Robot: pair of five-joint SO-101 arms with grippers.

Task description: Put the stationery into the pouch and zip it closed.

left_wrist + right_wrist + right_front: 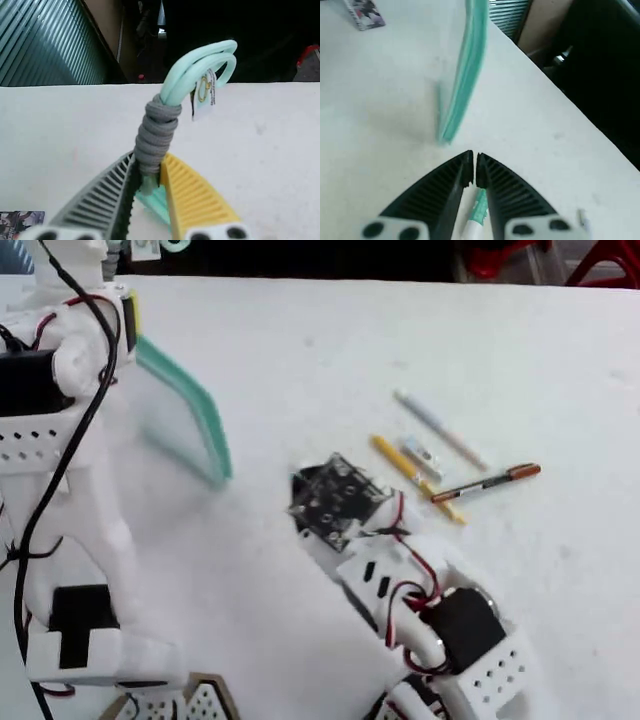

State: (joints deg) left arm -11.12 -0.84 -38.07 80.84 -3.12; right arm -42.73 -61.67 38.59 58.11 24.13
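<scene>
Left wrist view: pouch [199,67] in hand [148,167]

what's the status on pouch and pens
Left claw shut on pouch loop, pouch upright. Right claw shut on teal pen beside pouch. Yellow pen, others on table.

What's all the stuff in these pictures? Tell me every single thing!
Clear plastic pouch with mint-green edge: 1, clear and mint, held upright by the left gripper.
Pale grey pen: 1, grey, farthest of the loose group.
Yellow pen: 1, yellow, middle of the group.
Small white stick-shaped item: 1, white, between those two pens.
Black pen with orange-brown cap: 1, black, across the yellow pen.
White-and-teal pen: 1, in the right gripper.
Picture card: 1, flat on the table.
White table: 1, under everything.
Left gripper: 1, grey and yellow, shut on the pouch.
Right gripper: 1, black, shut on the white-and-teal pen.
</scene>
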